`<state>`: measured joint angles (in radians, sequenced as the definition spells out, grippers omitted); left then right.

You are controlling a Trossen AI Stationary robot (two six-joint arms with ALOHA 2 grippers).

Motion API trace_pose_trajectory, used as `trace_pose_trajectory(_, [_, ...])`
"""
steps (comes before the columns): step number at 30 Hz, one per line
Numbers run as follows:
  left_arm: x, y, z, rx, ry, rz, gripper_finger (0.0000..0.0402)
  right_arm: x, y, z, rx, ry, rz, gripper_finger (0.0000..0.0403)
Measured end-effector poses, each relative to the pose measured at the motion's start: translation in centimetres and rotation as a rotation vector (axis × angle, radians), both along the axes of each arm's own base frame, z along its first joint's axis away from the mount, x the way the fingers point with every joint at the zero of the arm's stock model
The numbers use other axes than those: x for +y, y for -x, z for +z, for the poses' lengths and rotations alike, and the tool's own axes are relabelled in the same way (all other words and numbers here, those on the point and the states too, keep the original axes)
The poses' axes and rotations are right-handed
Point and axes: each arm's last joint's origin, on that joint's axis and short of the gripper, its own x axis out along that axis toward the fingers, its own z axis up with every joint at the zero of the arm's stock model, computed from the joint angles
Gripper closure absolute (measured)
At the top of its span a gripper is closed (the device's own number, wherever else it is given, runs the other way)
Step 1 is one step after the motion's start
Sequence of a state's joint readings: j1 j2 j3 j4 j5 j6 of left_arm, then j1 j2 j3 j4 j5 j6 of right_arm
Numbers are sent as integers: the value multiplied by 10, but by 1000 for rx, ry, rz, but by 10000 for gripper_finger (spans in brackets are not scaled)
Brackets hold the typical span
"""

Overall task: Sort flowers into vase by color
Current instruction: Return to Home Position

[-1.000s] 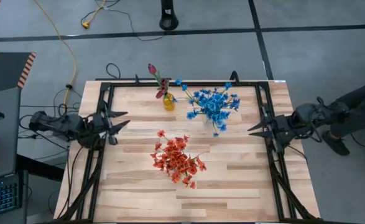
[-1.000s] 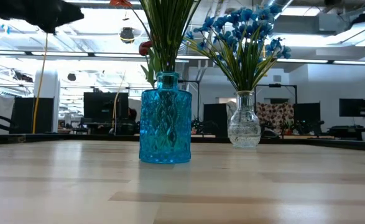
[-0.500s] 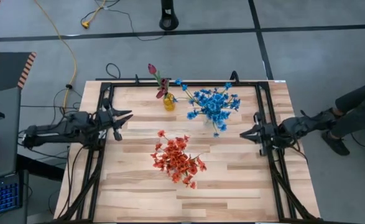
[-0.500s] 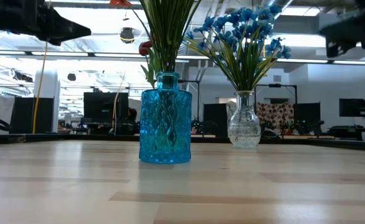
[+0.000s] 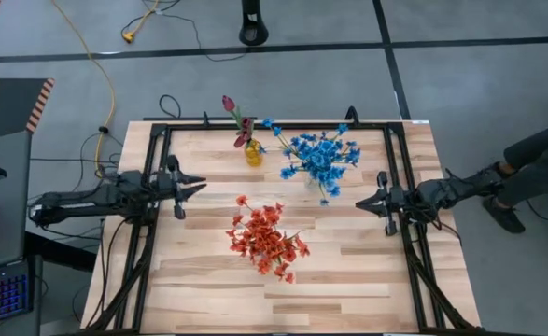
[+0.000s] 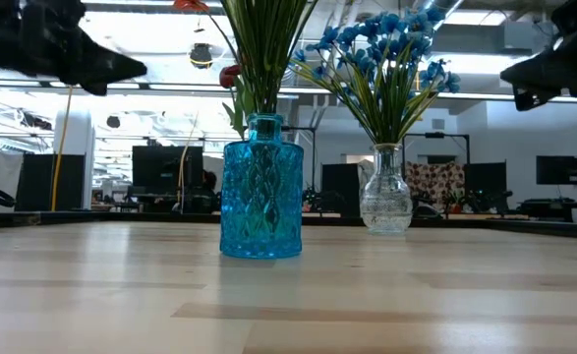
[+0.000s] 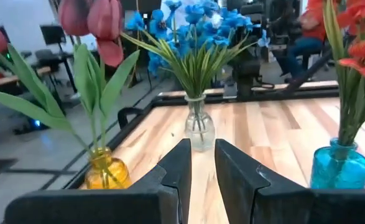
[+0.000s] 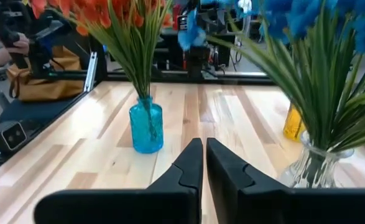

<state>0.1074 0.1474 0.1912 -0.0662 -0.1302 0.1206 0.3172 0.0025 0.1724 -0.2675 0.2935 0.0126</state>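
Note:
Three bunches stand stem-down in vases. Orange-red flowers (image 5: 266,241) fill a blue glass vase (image 6: 260,187) in the table's near middle. Blue flowers (image 5: 320,159) sit in a clear vase (image 6: 385,202) farther back. Maroon tulips (image 5: 239,119) stand in a small yellow vase (image 5: 253,153) at the far edge. My left gripper (image 5: 202,183) hovers left of the vases, its fingers a narrow gap apart (image 7: 202,149). My right gripper (image 5: 358,203) hovers to their right, shut and empty (image 8: 204,143).
Black frame rails (image 5: 154,224) run along the table's left, right and far sides. A person's leg and shoe (image 5: 526,177) show beyond the right edge. Bare wood lies between each gripper and the vases and along the near edge.
Both arms have reached inward over the table: the left gripper toward the right, the right gripper toward the left. Both grippers, wide open a second ago, have drawn their fingers together; the right one is shut now. The flowers and vases have stayed put.

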Motion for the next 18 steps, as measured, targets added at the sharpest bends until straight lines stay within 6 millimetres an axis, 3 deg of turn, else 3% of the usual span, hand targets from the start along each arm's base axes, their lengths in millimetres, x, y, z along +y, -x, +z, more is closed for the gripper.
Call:
trace_pose_trajectory(7, [1, -8, -31, -59, -44, 18, 343, 0, -1, -4, 17, -9, -2, 357])
trace_pose_trajectory(18, [2, -8, -33, -49, -127, 42, 343, 0, -1, -5, 28, -7, -2, 357])
